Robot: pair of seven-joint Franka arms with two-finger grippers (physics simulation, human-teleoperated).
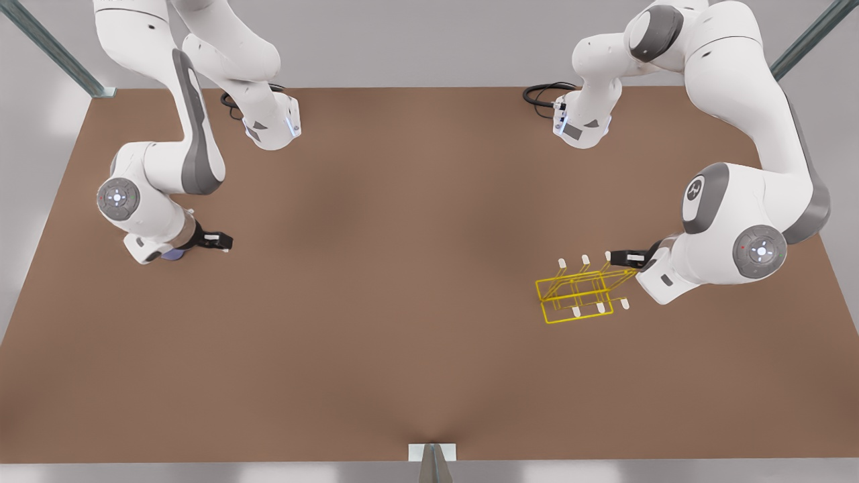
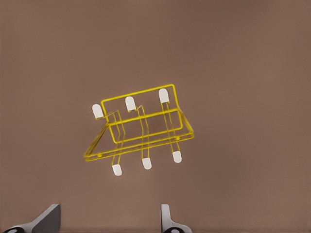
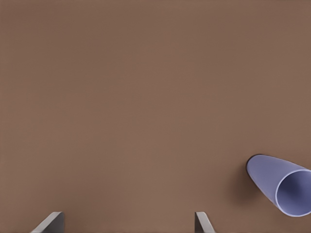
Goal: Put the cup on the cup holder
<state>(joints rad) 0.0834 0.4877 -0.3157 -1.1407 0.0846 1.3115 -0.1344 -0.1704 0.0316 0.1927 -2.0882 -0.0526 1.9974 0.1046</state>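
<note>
1. The cup holder (image 1: pixel 582 290) stands on the table (image 1: pixel 402 268), near the front view's right.
2. The left gripper (image 1: pixel 627 257) hovers just above its far right corner, fingers spread, empty.
3. The cup (image 1: pixel 173 255) sits at the far left, mostly hidden under the right gripper (image 1: pixel 218 240), which hangs released beside it.

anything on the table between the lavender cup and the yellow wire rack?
Nothing: in the front view only bare brown tabletop separates the pale lavender-blue plastic cup from the yellow wire cup holder.
</note>
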